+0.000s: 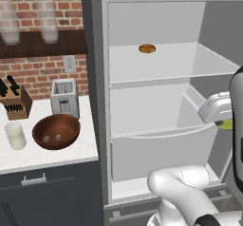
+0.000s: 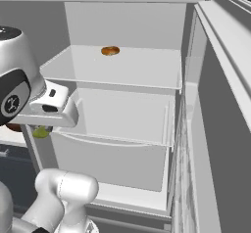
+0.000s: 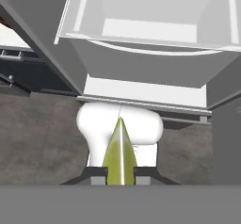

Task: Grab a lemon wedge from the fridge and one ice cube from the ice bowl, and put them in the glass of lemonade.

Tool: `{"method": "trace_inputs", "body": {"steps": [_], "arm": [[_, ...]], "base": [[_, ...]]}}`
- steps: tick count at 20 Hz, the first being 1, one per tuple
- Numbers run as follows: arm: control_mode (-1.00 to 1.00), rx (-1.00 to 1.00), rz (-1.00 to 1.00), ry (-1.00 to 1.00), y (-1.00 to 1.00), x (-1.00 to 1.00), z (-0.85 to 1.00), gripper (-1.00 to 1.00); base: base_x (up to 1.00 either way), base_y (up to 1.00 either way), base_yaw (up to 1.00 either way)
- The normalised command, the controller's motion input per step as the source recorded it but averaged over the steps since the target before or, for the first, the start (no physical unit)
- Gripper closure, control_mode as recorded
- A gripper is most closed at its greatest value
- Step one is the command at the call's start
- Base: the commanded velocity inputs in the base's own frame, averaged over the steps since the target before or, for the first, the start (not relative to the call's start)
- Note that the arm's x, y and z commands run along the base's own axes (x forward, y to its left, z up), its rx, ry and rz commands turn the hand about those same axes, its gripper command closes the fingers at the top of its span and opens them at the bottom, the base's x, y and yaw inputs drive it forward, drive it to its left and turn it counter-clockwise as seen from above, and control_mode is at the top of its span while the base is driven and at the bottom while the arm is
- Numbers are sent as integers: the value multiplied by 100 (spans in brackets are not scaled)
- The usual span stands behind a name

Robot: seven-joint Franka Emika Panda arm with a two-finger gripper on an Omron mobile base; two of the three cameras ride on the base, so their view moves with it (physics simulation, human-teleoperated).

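While the gripper (image 3: 120, 180) pinches the lemon wedge (image 3: 120, 155) between near-closed fingers — apparently clear of the fridge (image 1: 97, 101) — carry to the glass of lemonade (image 1: 15, 136) follows.

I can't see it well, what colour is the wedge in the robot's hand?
Yellow-green; the lemon wedge shows best in the hand view.

A silver toaster (image 1: 64, 98) stood on the white counter (image 1: 71, 149) by the red brick wall (image 1: 38, 73). A wooden knife block (image 1: 14, 100) sat to its left, and two tall frosted glasses (image 1: 9, 23) stood on a dark shelf (image 1: 42, 44) above. A flat round orange-brown thing (image 1: 147, 48) lay on a high white shelf.
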Motion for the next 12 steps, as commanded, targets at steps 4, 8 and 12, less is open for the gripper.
{"method": "trace_inputs", "body": {"steps": [4, 8, 12], "arm": [[-100, 0, 0, 0, 0, 0, 0, 100], [100, 0, 0, 0, 0, 0, 0, 100], [100, 0, 0, 0, 0, 0, 0, 100]], "base": [[0, 0, 0], [-3, 0, 0], [-82, 24, 0]]}}
